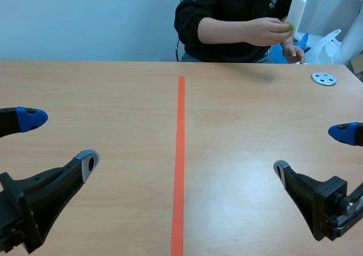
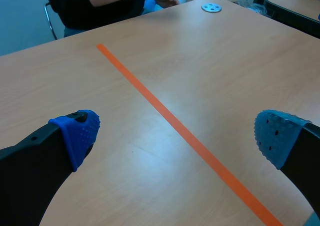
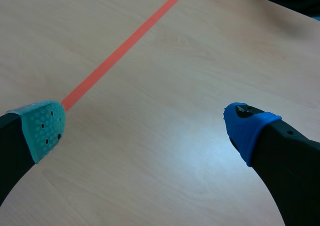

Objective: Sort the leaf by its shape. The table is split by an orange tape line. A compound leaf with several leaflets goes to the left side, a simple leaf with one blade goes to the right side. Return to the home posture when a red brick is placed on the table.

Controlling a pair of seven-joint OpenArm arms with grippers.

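- The left gripper (image 1: 59, 140) hangs low over the near left part of the table (image 1: 113, 91). Its two fingers are spread wide and there is nothing between them.
- The right gripper (image 1: 312, 151) is placed the same way over the near right part, wide open and holding nothing. In its own wrist view only bare wood and tape show ahead of it.
- The leaf (image 1: 288, 24) is not on the table. A person (image 1: 232, 6) sits at the far side with one hand (image 1: 271, 30) raised above the far right edge, and a small yellow-green thing is in that hand. This is probably the leaf, held up because it is not yet laid down. It is too small to tell its shape, so its side cannot be judged.
- The orange tape line (image 1: 180, 154) runs from near to far through the middle and divides the table into the two sorting sides. Each arm is on its own side, probably so that either one can reach its half without crossing the other.
- A round metal disc (image 1: 324, 79) with holes lies at the far right, well apart from both grippers. It seems to have no part in the sorting.
- The task seems to be at a waiting step. The open fingers are ready for a pick once the leaf is put down.
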